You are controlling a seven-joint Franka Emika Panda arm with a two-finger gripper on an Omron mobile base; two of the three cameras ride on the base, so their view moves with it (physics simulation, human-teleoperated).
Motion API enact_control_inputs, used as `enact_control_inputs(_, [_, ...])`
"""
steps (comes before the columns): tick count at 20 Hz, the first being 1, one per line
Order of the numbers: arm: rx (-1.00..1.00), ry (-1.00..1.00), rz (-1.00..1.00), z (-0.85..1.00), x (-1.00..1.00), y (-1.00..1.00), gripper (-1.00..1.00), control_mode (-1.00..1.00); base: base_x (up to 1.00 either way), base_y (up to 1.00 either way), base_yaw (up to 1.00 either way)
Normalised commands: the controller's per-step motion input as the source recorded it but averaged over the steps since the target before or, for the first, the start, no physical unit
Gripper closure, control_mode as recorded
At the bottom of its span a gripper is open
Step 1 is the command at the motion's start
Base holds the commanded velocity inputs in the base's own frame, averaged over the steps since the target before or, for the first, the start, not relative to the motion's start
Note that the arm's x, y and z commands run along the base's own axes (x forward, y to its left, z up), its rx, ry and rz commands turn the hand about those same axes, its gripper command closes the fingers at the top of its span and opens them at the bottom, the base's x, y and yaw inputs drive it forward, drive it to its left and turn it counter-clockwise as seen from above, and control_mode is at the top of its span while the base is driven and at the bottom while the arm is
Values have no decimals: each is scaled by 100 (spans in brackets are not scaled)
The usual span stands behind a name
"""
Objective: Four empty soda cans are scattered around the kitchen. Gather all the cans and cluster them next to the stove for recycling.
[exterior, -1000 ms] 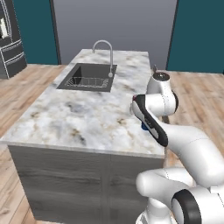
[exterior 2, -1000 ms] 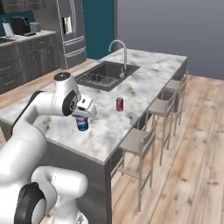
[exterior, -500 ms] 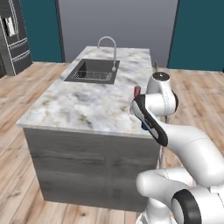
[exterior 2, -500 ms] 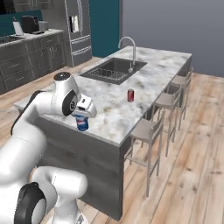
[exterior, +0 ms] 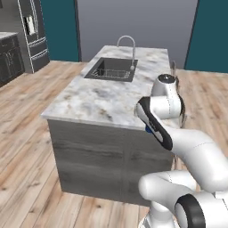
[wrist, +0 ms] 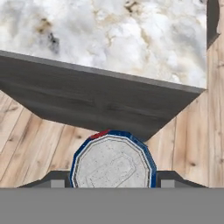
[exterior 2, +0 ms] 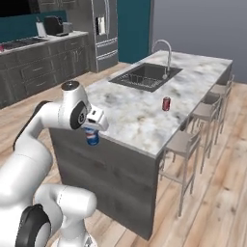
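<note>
The blue soda can [exterior 2: 92, 137] is held upright between the jaws of the tool [exterior 2: 93, 126], beside the near corner of the marble worktop [exterior 2: 140, 113] and off its edge. Its silver top is seen in the hand view. A red soda can [exterior 2: 166, 103] stands on the worktop, near the sink [exterior 2: 144, 77].

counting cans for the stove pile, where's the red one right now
The red can stands upright on the marble island in the right base view, near its stool-side edge, a little nearer the camera than the sink. The hand holds a blue can.
</note>
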Motion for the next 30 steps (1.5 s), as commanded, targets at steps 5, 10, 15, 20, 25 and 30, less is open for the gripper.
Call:
enact_control_inputs(5, [0, 0, 0, 0, 0, 0, 100, 100, 0, 64, 34])
enact_control_inputs(10, [0, 0, 0, 0, 0, 0, 100, 100, 0, 61, 35])
enact_control_inputs(15, [0, 0, 0, 0, 0, 0, 100, 100, 1, 59, 33])
enact_control_inputs(20, [0, 0, 0, 0, 0, 0, 100, 100, 12, 59, 29])
enact_control_inputs(25, [0, 0, 0, 0, 0, 0, 100, 100, 40, 55, 22])
enact_control_inputs(30, [0, 0, 0, 0, 0, 0, 100, 100, 61, 52, 17])
